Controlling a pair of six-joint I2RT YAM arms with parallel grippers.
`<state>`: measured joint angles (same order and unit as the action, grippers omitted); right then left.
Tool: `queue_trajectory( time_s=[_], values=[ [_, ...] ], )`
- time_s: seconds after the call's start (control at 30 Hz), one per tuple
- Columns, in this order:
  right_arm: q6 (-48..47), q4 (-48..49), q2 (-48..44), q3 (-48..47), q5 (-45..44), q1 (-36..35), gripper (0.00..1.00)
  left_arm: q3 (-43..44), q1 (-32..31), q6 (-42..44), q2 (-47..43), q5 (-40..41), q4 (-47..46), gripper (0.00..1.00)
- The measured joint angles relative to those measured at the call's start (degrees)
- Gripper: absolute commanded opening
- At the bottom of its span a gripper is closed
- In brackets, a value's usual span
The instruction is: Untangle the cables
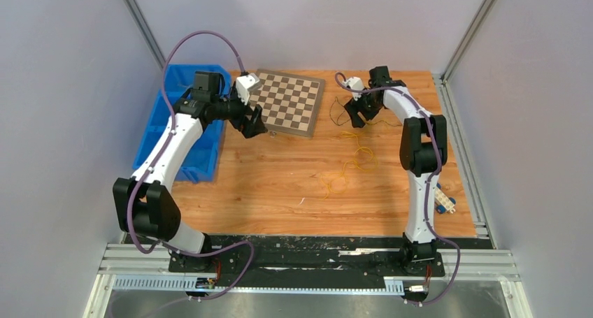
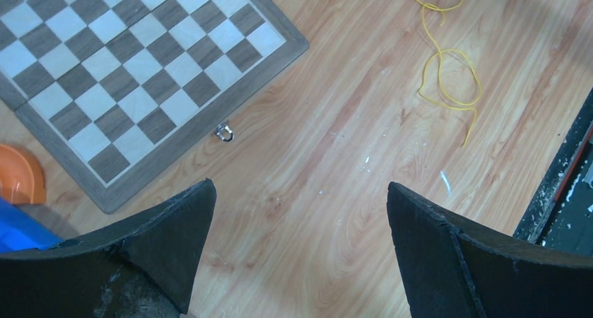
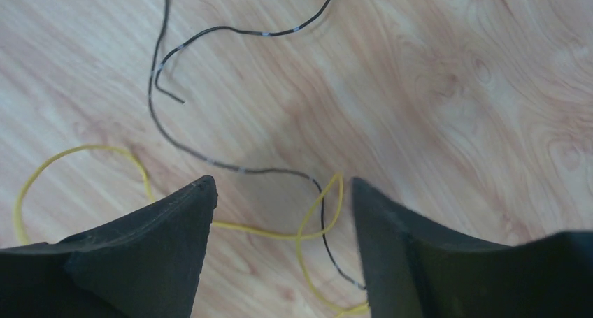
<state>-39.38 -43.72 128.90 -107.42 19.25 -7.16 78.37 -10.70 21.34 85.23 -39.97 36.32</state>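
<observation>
Wooden tabletop [image 1: 280, 192], enclosed by plain grey walls on three sides.

Two white-and-black robot arms: left arm [image 1: 168, 157], right arm [image 1: 419, 157].

One blue plastic bin [image 1: 157, 133] at the table's left edge.

One folding wooden chessboard [image 1: 290, 103] at the far centre, with one small metal clasp [image 2: 224, 132] on its edge.

Left gripper [image 2: 301, 192]: jaws wide apart, holding nothing, above bare wood just off the board's corner.

Right gripper [image 3: 283, 185]: jaws apart, not clamped on anything, low over the far right of the table.

Cables lie loose on the wood, right of centre. Thin yellow wire [image 1: 358, 157] trails in loops from the right gripper towards the table's middle; the strand count cannot be told. Thin dark wire [image 3: 231, 30] with pale bands curls beyond the right fingers. One dark strand and a yellow loop [image 3: 318, 206] cross in the gap between those fingers.

One small blue-and-white object [image 1: 444, 203] sits at the right edge, unidentifiable.
</observation>
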Motion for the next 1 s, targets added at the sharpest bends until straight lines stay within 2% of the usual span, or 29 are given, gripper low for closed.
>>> queue_trajectory(
  time_s=[0.07,0.17,0.2,0.43,0.7,0.83,1.0],
  values=[
    [-1.05,0.09,2.36,-1.46,-0.22,-0.24,0.41,0.5,1.01,-0.46,1.05,-0.33,0.22,1.0],
    [-2.03,-0.07,4.83,-3.34,-0.28,-0.63,0.03,1.29,3.52,-1.68,2.25,-1.51,0.48,1.0],
    [-1.92,-0.11,5.16,-4.09,-0.2,-0.74,0.0,1.46,4.37,-1.97,2.38,-1.84,0.63,1.0],
    [-1.09,-0.26,2.75,-6.99,1.68,-0.98,0.0,2.99,8.5,-3.02,2.19,-4.48,0.31,1.0],
    [4.15,-0.07,-10.34,-12.48,7.48,-0.96,0.0,2.01,8.7,-3.1,-1.6,-6.38,-4.68,1.0],
    [9.01,0.31,-15.65,-17.77,12.13,-0.96,0.0,2.01,8.7,-5.53,-2.67,-9.01,-9.42,1.0],
    [16.22,3.74,-18.1,-22.88,19.5,-1.31,0.0,2.01,7.87,-8.41,-2.73,-12.33,-17.05,1.0]
  ],
)
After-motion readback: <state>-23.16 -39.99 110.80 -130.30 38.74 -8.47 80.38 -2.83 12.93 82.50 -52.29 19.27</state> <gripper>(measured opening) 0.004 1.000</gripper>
